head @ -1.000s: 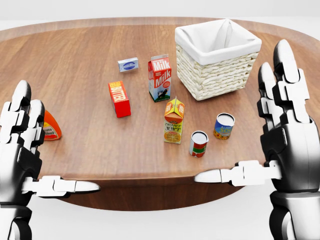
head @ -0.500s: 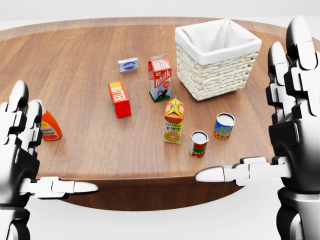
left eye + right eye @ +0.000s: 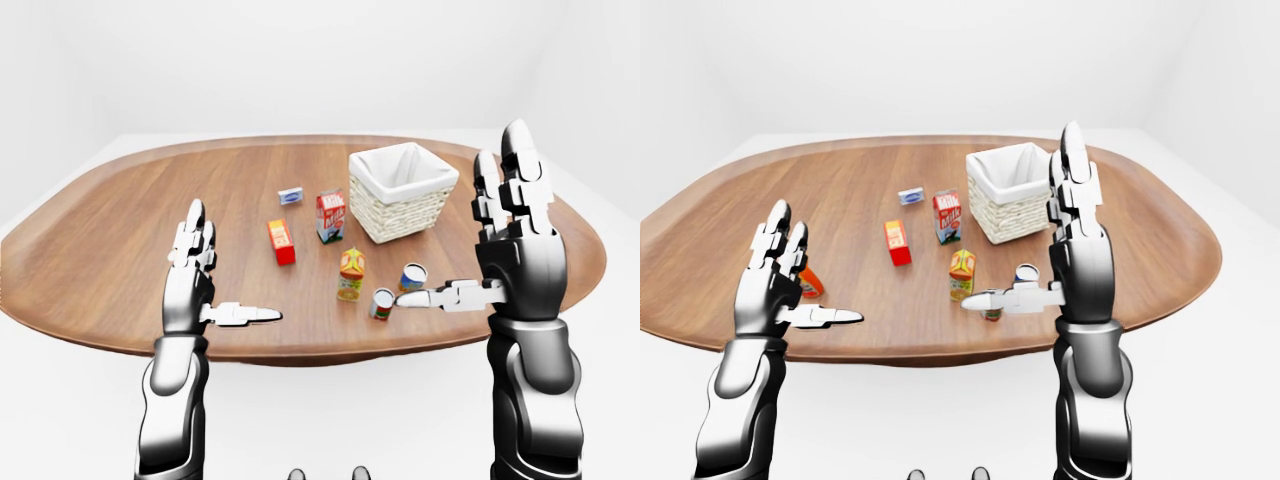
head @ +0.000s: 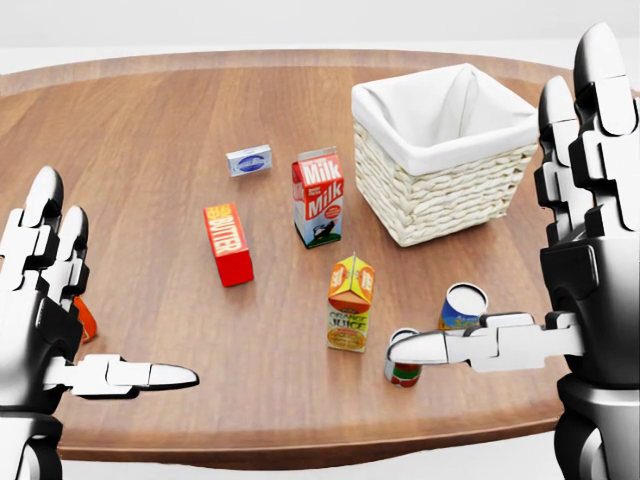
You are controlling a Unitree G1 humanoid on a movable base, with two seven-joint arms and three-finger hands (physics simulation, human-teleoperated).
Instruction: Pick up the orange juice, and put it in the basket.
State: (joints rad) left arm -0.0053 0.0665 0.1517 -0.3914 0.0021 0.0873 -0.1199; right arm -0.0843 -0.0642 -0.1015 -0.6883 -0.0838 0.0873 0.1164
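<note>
**Head view: juice carton stands free, both hands still empty**

Head view shows, at the left, the left robot hand [image 4: 60, 330] with fingers spread apart and the thumb pointing right; it holds nothing. Behind it a small orange thing [image 4: 86, 318] is almost fully covered, and I cannot say what it is.

Going right on the worktop [image 4: 150, 150] there are a red butter box [image 4: 228, 244], a small blue-grey packet [image 4: 249, 159] and a milk carton [image 4: 319, 196].

The orange juice [image 4: 350, 303] stands upright near the middle, below the milk carton and well apart from the basket [image 4: 445, 150], which is up and to the right. As a judgement: it is a gable-top paper carton, light, fairly stiff but it can dent, and its printed sides may be slippery. The flat side walls below the folded top look like the best place to hold it, with thumb against fingers.

Just right of it, a red-labelled can [image 4: 403, 371] is partly hidden by the thumb of the right robot hand [image 4: 560, 290], and a blue can [image 4: 462, 306] is partly covered too. This hand is also wide open and empty, and its wrist is cut by the picture's edge. The bottom of the basket is not visible, perhaps only white lining.
</note>
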